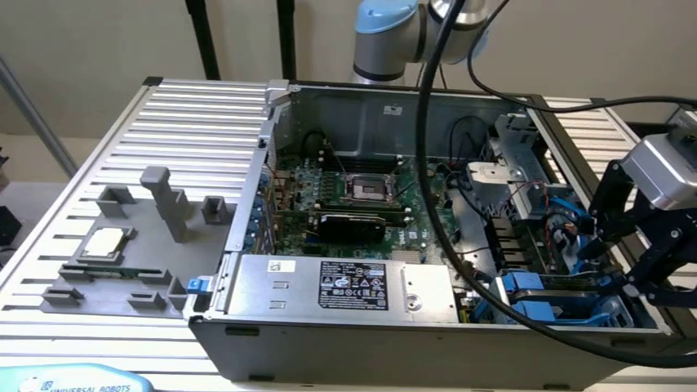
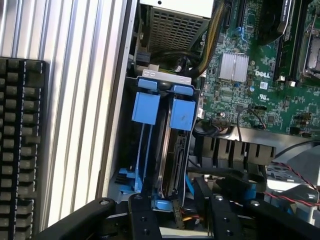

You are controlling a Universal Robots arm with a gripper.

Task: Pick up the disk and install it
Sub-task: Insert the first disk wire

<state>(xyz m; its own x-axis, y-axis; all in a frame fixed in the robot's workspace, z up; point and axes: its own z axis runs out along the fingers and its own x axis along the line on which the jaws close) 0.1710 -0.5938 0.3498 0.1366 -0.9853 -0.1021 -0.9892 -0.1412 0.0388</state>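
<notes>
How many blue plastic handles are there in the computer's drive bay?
2. They stand side by side in the bay: one handle next to the case wall, the other handle nearer the motherboard. Others may be hidden deeper.

Silver-grey arm (image 1: 376,64) with pale blue joint cap (image 1: 384,18), thick black cables (image 1: 430,163) trailing from it, grey boxy wrist block (image 1: 670,171), black gripper (image 2: 182,220) of jointed metal links, round pivot screws (image 2: 103,202) on its fingers (image 2: 142,220)
</notes>
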